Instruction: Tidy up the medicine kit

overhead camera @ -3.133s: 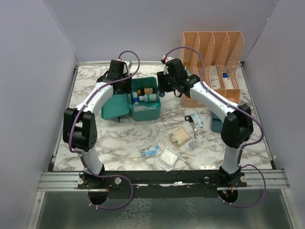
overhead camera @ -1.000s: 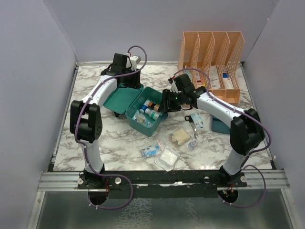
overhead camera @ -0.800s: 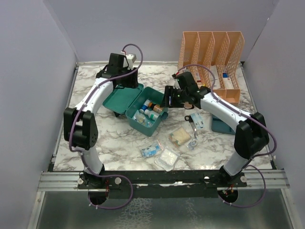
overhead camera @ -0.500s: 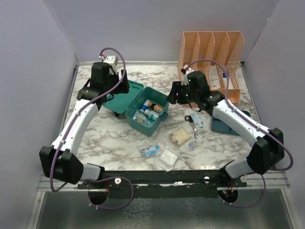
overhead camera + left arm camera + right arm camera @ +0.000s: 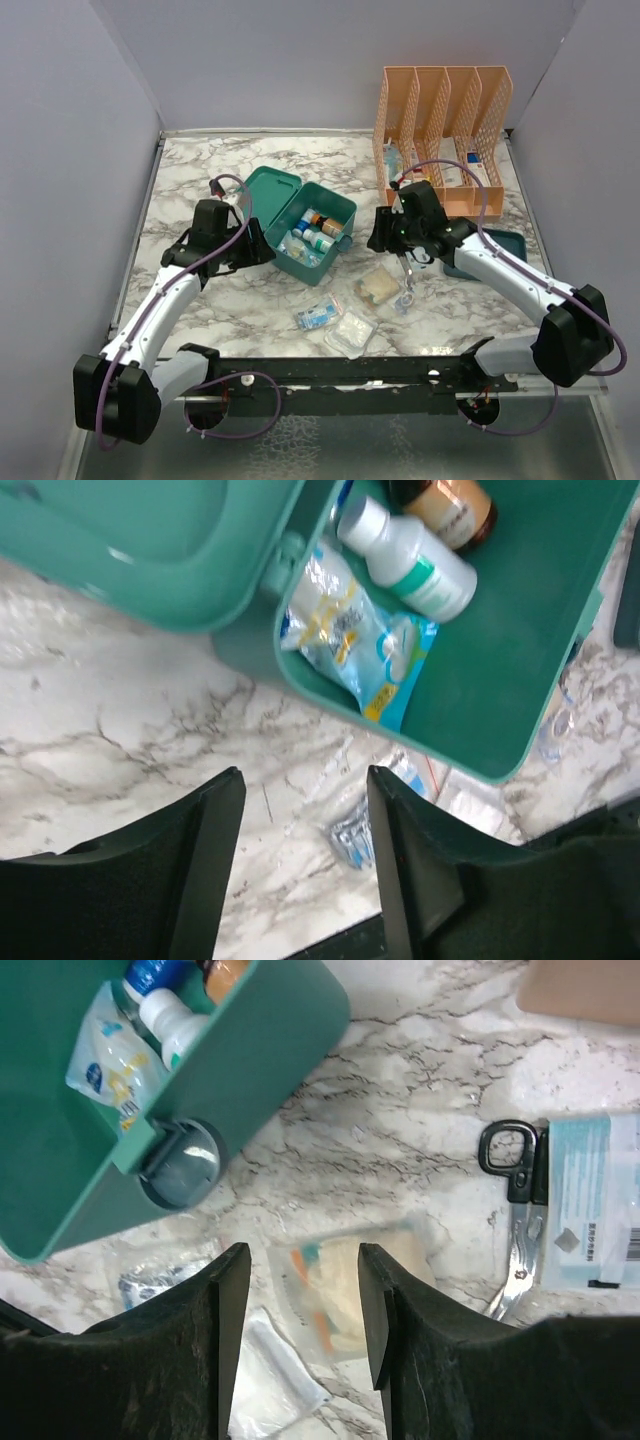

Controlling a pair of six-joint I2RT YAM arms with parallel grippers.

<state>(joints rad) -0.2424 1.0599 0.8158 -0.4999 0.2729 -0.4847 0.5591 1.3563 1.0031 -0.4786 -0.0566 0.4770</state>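
The medicine kit [image 5: 316, 236] is a teal box lying open and skewed in mid-table, its lid [image 5: 268, 190] flat behind it to the left. Inside lie a white bottle [image 5: 410, 565], a brown bottle [image 5: 452, 504] and a blue-yellow sachet [image 5: 352, 640]. My left gripper [image 5: 258, 250] hovers just left of the box's near corner; in the left wrist view it [image 5: 305, 775] is open over bare marble with nothing in it. My right gripper [image 5: 378, 235] hangs right of the kit, open and empty [image 5: 302, 1255], above a clear bag of plasters [image 5: 345, 1290].
Scissors [image 5: 405, 276], a white-blue box [image 5: 421, 254], a blue blister pack [image 5: 317, 316] and a white gauze packet [image 5: 350, 331] lie loose toward the front. A dark tray [image 5: 490, 250] sits at the right. The orange mesh organizer [image 5: 440, 120] stands at the back right.
Both arms have drawn back from the kit toward the near side. The left gripper left the lid for the box's front left; the right moved over the plaster bag.
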